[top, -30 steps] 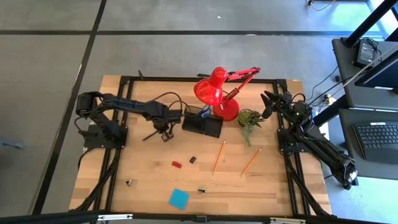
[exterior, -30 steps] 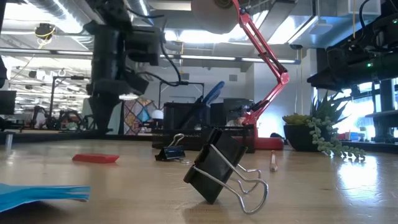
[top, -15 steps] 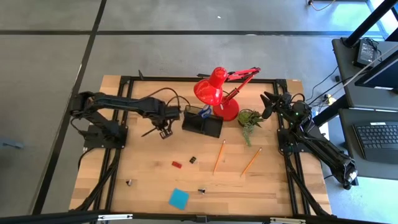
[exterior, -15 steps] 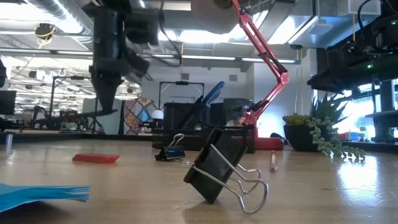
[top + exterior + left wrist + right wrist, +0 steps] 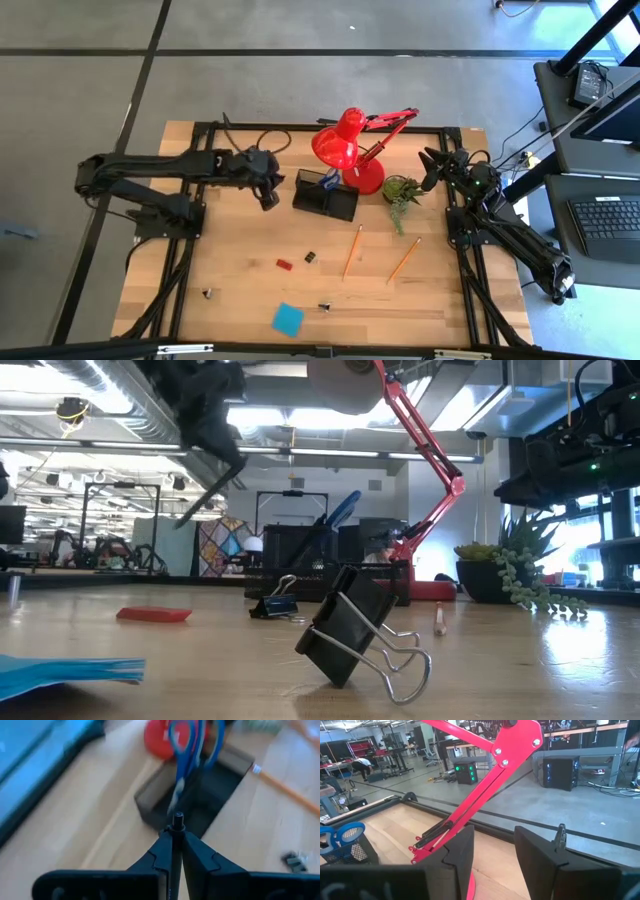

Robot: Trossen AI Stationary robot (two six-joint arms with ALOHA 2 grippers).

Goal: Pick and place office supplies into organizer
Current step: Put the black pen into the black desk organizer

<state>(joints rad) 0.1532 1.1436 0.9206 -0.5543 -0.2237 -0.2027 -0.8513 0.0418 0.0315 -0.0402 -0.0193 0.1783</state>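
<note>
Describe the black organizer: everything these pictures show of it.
The organizer is a small black rectangular tray, seemingly of mesh, standing on the wooden table just in front of the red lamp's base. Blue-handled scissors stand upright in it, handles up. In the left wrist view its dark open compartment lies ahead of the left gripper, which is shut on a dark pen.

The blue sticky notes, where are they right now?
In the high view the blue sticky-note pad lies flat near the table's front edge, left of a small black clip and below the red eraser, far from the organizer.
</note>
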